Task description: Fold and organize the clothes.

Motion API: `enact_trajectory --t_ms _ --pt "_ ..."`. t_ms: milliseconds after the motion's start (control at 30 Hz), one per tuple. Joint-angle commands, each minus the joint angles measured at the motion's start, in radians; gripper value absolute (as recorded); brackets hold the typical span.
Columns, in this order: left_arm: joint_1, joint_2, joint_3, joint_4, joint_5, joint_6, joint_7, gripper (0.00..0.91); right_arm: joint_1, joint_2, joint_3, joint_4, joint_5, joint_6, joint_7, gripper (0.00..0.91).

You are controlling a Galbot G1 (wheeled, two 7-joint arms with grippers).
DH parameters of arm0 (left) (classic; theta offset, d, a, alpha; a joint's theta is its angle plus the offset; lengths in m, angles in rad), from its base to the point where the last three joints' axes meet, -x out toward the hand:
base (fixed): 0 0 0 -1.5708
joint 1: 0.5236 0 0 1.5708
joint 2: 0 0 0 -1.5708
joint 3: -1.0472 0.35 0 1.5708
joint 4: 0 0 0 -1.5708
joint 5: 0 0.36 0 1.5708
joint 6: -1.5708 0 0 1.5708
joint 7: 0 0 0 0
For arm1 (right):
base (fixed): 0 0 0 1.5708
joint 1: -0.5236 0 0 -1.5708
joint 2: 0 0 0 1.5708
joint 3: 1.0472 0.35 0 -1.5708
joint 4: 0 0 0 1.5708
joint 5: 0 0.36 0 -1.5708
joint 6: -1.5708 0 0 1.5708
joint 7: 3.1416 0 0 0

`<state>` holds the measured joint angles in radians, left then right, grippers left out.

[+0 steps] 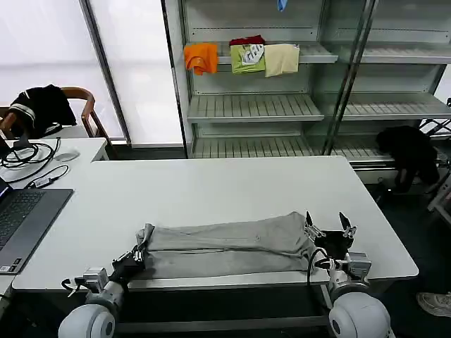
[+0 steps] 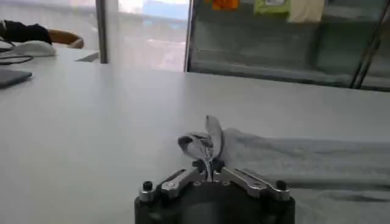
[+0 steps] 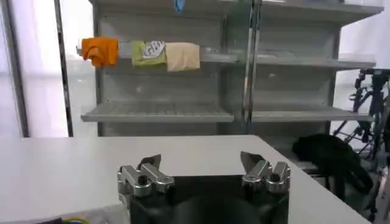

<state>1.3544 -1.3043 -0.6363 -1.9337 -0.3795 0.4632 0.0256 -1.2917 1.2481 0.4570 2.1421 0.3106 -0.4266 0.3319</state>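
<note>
The light grey T-shirt (image 1: 225,246) lies folded into a long band along the near edge of the white table (image 1: 211,186). My left gripper (image 1: 139,255) is shut on the shirt's left end, and in the left wrist view a pinched fold of grey cloth (image 2: 210,141) stands up from the closed left gripper (image 2: 210,167). At the shirt's right end my right gripper (image 1: 329,224) stands open just off the cloth, its fingertips (image 3: 151,162) spread wide over bare table with nothing between them in the right wrist view (image 3: 198,161).
A laptop (image 1: 21,218) and cables lie on the left side table, with a chair draped in a black garment (image 1: 42,105) behind. Shelves (image 1: 254,105) at the back hold orange (image 1: 201,56), green and cream folded garments. A black garment (image 1: 409,151) hangs over something raised off the floor at right.
</note>
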Motion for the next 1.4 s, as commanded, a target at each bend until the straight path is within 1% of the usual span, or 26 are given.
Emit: enact_trajectory --t_ms 33,133,167,333,433,500,567,667,733,767,900,967,1000,1033,1067,1100,1167,1333,1400 --pt "-0.025 0.042 -0.071 0.016 0.021 -0.063 0.000 0.000 0.016 0.003 -0.001 -0.003 0.002 -0.003 0.002 0.907" --pt "-0.074 0.118 -0.141 0.055 0.004 -0.065 -0.001 0.000 0.024 0.005 -0.002 -0.003 0.002 -0.011 0.006 0.907" --pt "-0.097 0.180 -0.182 0.082 -0.023 -0.064 -0.001 0.000 0.027 0.006 -0.002 -0.002 0.002 -0.014 0.008 0.907" --pt "-0.154 0.381 -0.283 0.265 -0.072 -0.074 0.017 0.000 0.036 0.005 -0.001 0.002 0.005 -0.020 0.010 0.907" --pt "-0.179 0.452 -0.314 0.355 -0.086 -0.078 0.033 0.000 0.042 0.012 -0.004 0.001 0.005 -0.024 0.012 0.907" --pt "-0.192 0.480 -0.331 0.386 -0.100 -0.077 0.037 0.000 0.045 0.016 -0.006 0.001 0.004 -0.028 0.013 0.907" --pt "-0.203 0.493 -0.343 0.396 -0.109 -0.073 0.037 0.000 0.046 0.018 -0.007 0.002 0.004 -0.028 0.012 0.907" --pt "-0.208 0.494 -0.356 0.372 -0.157 -0.040 0.010 0.000 0.046 0.021 -0.006 0.005 0.004 -0.028 0.014 0.907" --pt "-0.197 0.482 -0.353 0.331 -0.153 -0.038 -0.001 0.000 0.041 0.023 -0.005 0.010 0.005 -0.028 0.015 0.907" --pt "-0.189 0.470 -0.350 0.313 -0.154 -0.033 -0.005 0.000 0.038 0.023 -0.004 0.013 0.005 -0.028 0.014 0.907" --pt "-0.145 0.401 -0.307 0.144 -0.145 -0.012 -0.024 0.000 0.016 0.025 0.000 0.019 0.003 -0.020 0.016 0.907" --pt "-0.131 0.360 -0.255 0.062 -0.131 0.009 -0.043 0.000 -0.001 0.026 0.003 0.028 0.001 -0.016 0.017 0.907" --pt "-0.129 0.351 -0.245 0.050 -0.130 0.013 -0.048 0.000 -0.004 0.026 0.004 0.029 0.001 -0.015 0.017 0.907" --pt "-0.125 0.330 -0.195 -0.001 -0.124 0.027 -0.063 0.000 -0.017 0.025 0.009 0.037 0.000 -0.011 0.017 0.907" --pt "-0.125 0.314 -0.173 -0.019 -0.110 0.034 -0.072 0.000 -0.023 0.024 0.013 0.040 0.001 -0.010 0.017 0.907" --pt "-0.125 0.311 -0.161 -0.039 -0.102 0.035 -0.074 0.000 -0.026 0.024 0.014 0.042 0.001 -0.009 0.017 0.907" --pt "-0.138 0.282 -0.069 -0.090 -0.088 0.056 -0.102 0.000 -0.045 0.020 0.029 0.049 0.003 -0.003 0.018 0.907" --pt "-0.164 0.238 0.077 -0.136 -0.059 0.076 -0.147 0.000 -0.069 0.020 0.049 0.056 0.007 0.003 0.022 0.907" --pt "-0.171 0.228 0.109 -0.131 -0.048 0.077 -0.151 0.000 -0.076 0.024 0.052 0.059 0.007 0.005 0.023 0.907"
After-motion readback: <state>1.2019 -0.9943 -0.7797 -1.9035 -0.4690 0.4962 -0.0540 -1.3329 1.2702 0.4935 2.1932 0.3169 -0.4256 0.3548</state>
